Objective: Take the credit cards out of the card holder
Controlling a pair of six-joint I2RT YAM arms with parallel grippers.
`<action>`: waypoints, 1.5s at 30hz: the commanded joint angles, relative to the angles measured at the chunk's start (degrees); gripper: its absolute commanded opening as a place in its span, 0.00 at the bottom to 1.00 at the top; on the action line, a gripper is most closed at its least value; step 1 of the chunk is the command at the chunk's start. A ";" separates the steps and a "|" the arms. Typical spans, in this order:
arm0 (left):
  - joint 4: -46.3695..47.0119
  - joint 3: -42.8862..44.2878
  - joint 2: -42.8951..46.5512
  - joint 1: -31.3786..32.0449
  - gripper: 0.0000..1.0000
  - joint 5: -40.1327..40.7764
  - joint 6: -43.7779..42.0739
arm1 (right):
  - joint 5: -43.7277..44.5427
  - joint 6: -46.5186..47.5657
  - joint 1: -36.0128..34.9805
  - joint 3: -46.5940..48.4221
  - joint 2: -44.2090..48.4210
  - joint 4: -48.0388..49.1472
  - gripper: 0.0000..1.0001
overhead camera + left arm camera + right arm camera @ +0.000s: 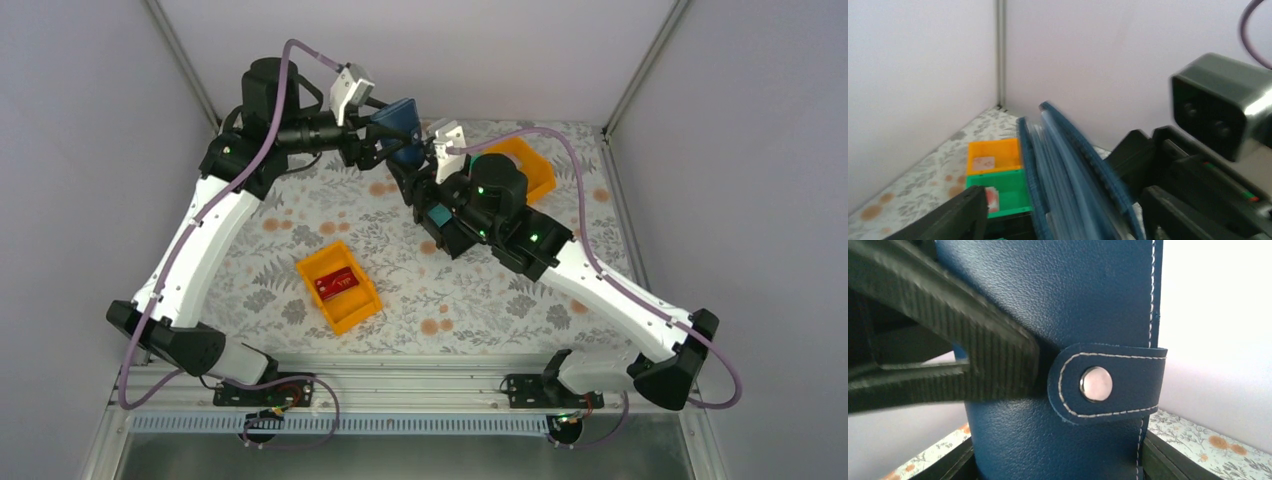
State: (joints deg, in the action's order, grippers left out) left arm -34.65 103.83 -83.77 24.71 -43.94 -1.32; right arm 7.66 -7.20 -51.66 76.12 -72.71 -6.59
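Observation:
The card holder (1058, 300), a dark navy wallet with a snap tab (1096, 384), is held upright in the air at the back of the table. My right gripper (1058, 460) is shut on its lower end, one finger on each side. My left gripper (1060, 200) is open around the wallet's spread edge (1068, 165), where the pale blue sleeves show. One ribbed left finger (973, 360) lies against the wallet's outer face. A red credit card (335, 283) lies in the near orange bin. A pinkish card (983, 163) and a red-and-white card (992, 199) lie in two other bins.
An orange bin (345, 310) sits at the front centre of the flowered cloth. A second orange bin (535, 170) stands at the back right, with a green bin (1008, 187) beside it. The enclosure walls stand close behind the raised grippers.

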 commanded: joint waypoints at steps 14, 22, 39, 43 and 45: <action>-2.17 -9.61 6.53 -0.06 0.02 4.13 5.07 | -3.16 9.86 -0.13 -3.28 6.44 -3.90 0.99; -0.51 -18.45 10.71 -1.15 0.02 12.88 10.20 | -2.52 5.63 0.00 -0.85 6.75 -4.86 0.82; 2.81 -25.99 14.69 -2.39 0.02 10.06 10.90 | -0.81 6.17 -0.73 4.66 -6.94 -8.62 0.53; 3.14 -26.22 14.73 -2.40 0.02 9.59 10.99 | -0.34 6.44 -0.75 4.99 -8.13 -8.85 0.50; 3.31 -26.38 14.69 -2.40 0.02 9.43 11.06 | -0.93 6.59 -0.74 5.31 -8.84 -9.32 0.51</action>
State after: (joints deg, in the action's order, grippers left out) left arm -33.85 77.95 -70.08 22.61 -32.93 8.64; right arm 5.80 -0.97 -51.83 79.33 -80.07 -14.96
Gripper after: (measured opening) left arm 0.152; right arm 0.506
